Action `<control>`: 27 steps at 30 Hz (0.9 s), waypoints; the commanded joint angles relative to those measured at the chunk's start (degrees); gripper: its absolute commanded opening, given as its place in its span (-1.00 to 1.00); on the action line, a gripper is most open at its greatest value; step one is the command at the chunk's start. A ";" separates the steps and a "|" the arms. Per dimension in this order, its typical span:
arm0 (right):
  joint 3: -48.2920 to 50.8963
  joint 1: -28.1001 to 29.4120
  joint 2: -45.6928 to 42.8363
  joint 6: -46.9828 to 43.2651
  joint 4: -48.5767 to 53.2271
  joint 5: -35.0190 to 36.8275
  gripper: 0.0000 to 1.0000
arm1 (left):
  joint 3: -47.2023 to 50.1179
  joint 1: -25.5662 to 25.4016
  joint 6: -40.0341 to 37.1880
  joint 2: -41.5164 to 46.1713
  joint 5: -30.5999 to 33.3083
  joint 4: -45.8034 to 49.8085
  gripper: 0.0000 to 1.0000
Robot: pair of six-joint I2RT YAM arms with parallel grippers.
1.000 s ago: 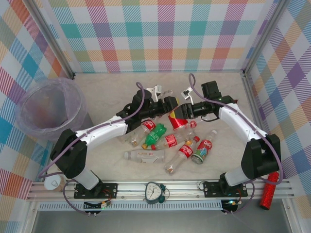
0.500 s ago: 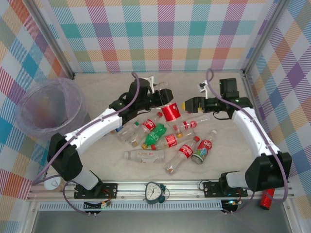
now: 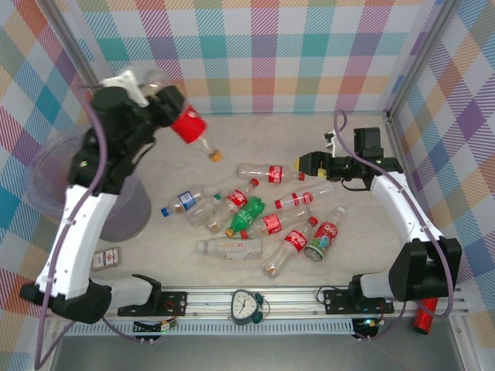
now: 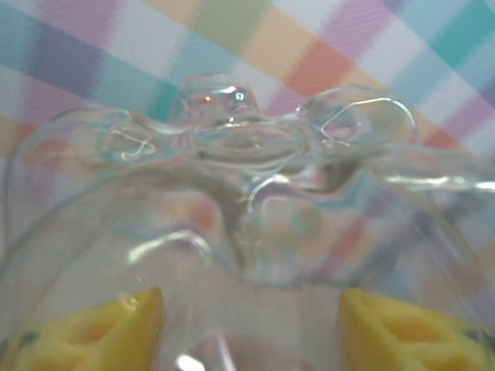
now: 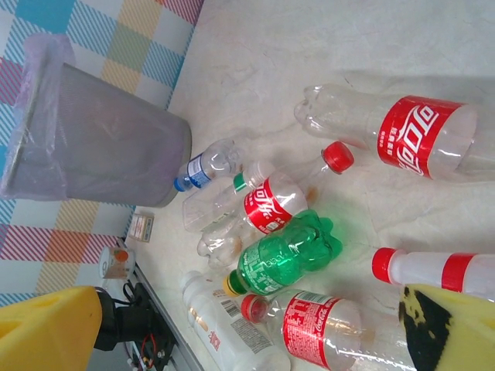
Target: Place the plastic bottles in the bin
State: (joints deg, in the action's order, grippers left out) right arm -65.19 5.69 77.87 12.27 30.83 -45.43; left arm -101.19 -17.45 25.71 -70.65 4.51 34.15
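My left gripper is raised high at the back left, shut on a clear red-labelled plastic bottle that hangs cap down beside the bin. In the left wrist view the bottle's clear base sits between my yellow fingers. My right gripper stands open and holds nothing, just right of a lying red-labelled bottle. Several more bottles lie mid-table, among them a green one. The lilac-lined bin shows at the upper left of the right wrist view.
A small clock sits on the front rail. A red glittery cylinder lies at the front right. A small card lies by the left arm, and a small cup stands near the rail. Checked walls close the sides.
My left arm has lifted the red-labelled bottle from mid-table up and left, beside the bin. My right gripper let it go, opened and drew back to the right.
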 commanded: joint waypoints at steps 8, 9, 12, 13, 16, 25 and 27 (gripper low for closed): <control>-2.58 0.19 2.79 -1.17 1.00 -2.34 0.96 | -10.54 11.81 -13.56 5.38 22.50 15.51 -1.00; -2.50 0.19 2.82 -1.30 1.24 -2.39 0.96 | -11.40 11.87 -15.47 5.45 26.25 15.84 -1.00; -2.01 0.20 2.82 -1.40 1.45 -2.70 0.96 | -12.16 12.08 -21.52 5.12 35.91 15.51 -1.00; -1.88 0.19 2.90 -1.40 1.44 -2.81 0.96 | -12.28 12.26 -23.54 4.74 38.49 15.46 -1.00; -1.30 0.27 2.98 -1.02 1.24 -3.35 0.96 | -11.72 13.89 -26.95 3.21 41.57 15.47 -1.00; -0.40 0.23 2.74 -1.20 1.34 -3.58 0.96 | -6.35 33.11 -21.55 -4.59 22.04 18.24 -1.00; -0.10 0.28 2.50 -1.29 1.56 -3.36 0.96 | -3.87 35.60 -20.58 -6.01 18.14 18.74 -1.00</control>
State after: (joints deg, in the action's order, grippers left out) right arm -66.04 5.69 80.68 12.40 31.33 -47.37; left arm -107.70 15.20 3.25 -75.37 30.85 50.30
